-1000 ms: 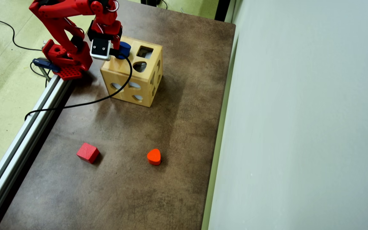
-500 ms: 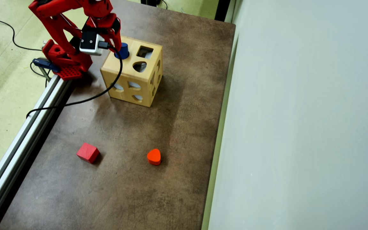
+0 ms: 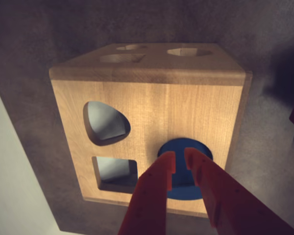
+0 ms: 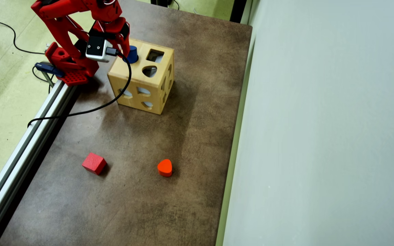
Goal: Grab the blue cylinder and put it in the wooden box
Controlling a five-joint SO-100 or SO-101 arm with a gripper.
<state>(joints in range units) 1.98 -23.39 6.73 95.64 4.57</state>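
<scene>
The wooden box (image 3: 152, 105) is a large light-wood cube with shape cutouts; in the overhead view (image 4: 141, 89) it stands at the table's far left, beside the arm's base. The blue cylinder (image 3: 198, 149) stands in the round hole of the box's top face. In the overhead view (image 4: 133, 54) its upper part sticks up out of the hole. My red gripper (image 3: 180, 155) hangs just over the cylinder's flat top. Its jaws are almost together with a thin slit between them and hold nothing. In the overhead view the fingers show beside the cylinder.
A red cube (image 4: 94, 163) and an orange heart-shaped block (image 4: 165, 167) lie on the brown table (image 4: 190, 143) nearer the front. An aluminium rail (image 4: 29, 136) runs along the left edge. A pale wall (image 4: 320, 130) borders the right. A black cable (image 4: 91, 109) trails from the wrist.
</scene>
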